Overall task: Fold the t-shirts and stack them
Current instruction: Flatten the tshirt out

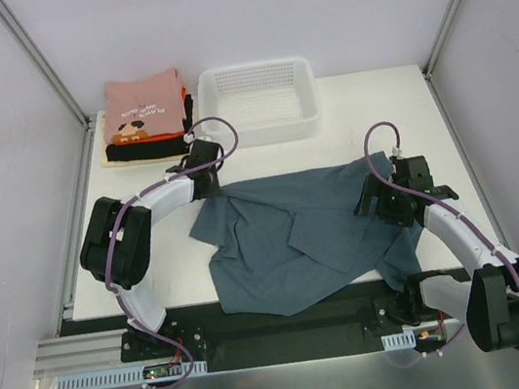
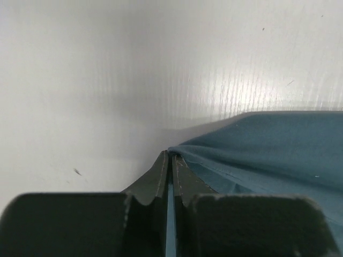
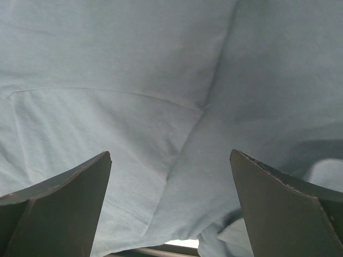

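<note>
Left fingers (image 2: 159, 179) pinch blue-grey shirt (image 1: 296, 238) edge; right gripper (image 3: 170, 155) spread wide over it.
Folded stack (image 1: 143, 114) (pink on top) near left fingers, basket (image 1: 265, 135) beside it.

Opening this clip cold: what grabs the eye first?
A rumpled slate-blue t-shirt sprawls across the middle of the table. The left gripper pinches its far-left edge shut, while the right gripper hangs open over its right side. A folded stack, pink tee on top, sits at the far-left corner beside a white basket.
</note>
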Controlling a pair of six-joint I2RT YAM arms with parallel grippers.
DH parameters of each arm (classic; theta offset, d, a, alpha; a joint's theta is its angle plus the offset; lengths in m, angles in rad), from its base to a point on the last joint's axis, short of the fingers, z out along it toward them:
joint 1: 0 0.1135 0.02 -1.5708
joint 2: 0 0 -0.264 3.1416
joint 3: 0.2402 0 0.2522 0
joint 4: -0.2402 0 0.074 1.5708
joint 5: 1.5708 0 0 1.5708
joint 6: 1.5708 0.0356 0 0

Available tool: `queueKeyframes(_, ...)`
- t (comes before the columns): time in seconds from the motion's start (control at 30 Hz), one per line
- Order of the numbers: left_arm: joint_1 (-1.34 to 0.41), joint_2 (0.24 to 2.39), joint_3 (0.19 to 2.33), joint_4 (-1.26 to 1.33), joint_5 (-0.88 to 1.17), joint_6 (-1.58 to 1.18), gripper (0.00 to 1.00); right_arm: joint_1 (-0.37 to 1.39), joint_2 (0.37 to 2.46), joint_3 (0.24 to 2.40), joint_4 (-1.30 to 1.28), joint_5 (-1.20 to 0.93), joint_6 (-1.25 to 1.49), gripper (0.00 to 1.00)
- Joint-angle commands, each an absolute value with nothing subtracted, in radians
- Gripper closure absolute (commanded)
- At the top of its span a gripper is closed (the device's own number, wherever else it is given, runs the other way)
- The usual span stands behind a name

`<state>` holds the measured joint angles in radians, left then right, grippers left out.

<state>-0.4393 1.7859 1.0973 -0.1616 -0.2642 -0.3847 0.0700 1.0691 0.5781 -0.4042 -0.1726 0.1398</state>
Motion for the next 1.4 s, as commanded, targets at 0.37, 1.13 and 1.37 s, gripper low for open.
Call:
queueKeyframes(0.37, -0.477, 1.79, 1.252, -0.124, -0.442, -0.054, 0.21, 0.106, 1.043, 0.577, -0.39, -0.178, 0.115, 0.03)
queueKeyframes(1.13, -0.663, 1.261, 0.66, -0.192, -0.002, -0.71, 0.01, 0.344, 1.277, 0.592, -0.414, -0.012, 0.317, 0.03)
queueKeyframes(1.37, -0.654, 1.468, 0.718, -0.195, -0.076, -0.735, 0.01, 0.344, 1.419, 0.695, -0.388, -0.006, 0.322, 0.03)
